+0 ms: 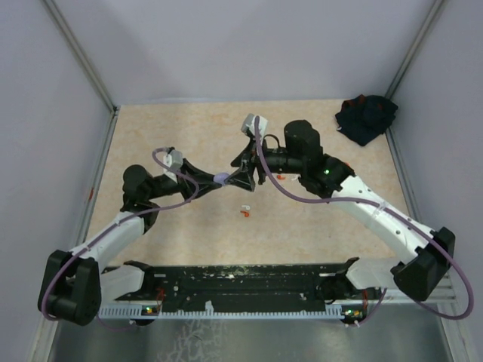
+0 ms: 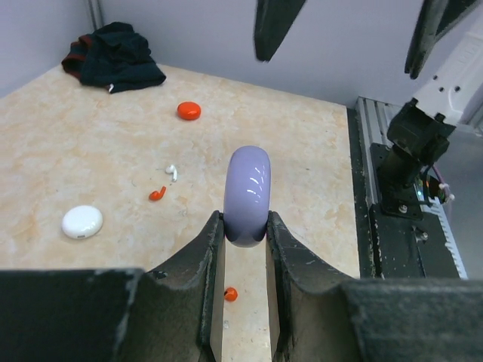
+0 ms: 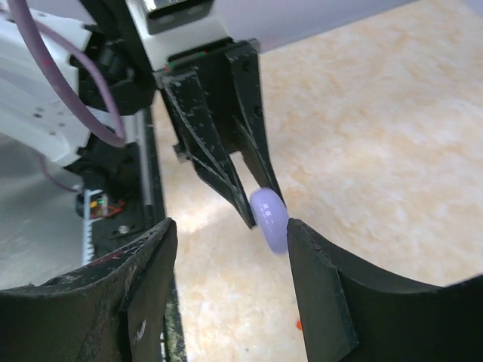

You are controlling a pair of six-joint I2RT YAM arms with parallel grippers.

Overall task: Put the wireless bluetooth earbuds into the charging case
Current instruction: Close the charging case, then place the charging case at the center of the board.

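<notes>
My left claw [image 2: 245,226] stretches in to mid-frame, clamped on the lavender charging case [image 2: 247,192], held on edge. My right claw [image 3: 230,230] faces it, jaws apart, gripping nothing. A red earbud [image 2: 157,194] and a white earbud [image 2: 172,171] lie on the tabletop [image 2: 90,151], mid-left in my left wrist view.

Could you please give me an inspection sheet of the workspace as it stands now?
Surface: beige table.
Job's things: lavender case held on edge; white earbud and red earbud loose on table.
Clutter: white case, orange case, dark cloth.
Grippers: left gripper shut on lavender case; right gripper open, facing it.
Cables: purple cables along both arms.
Surroundings: grey walls.
</notes>
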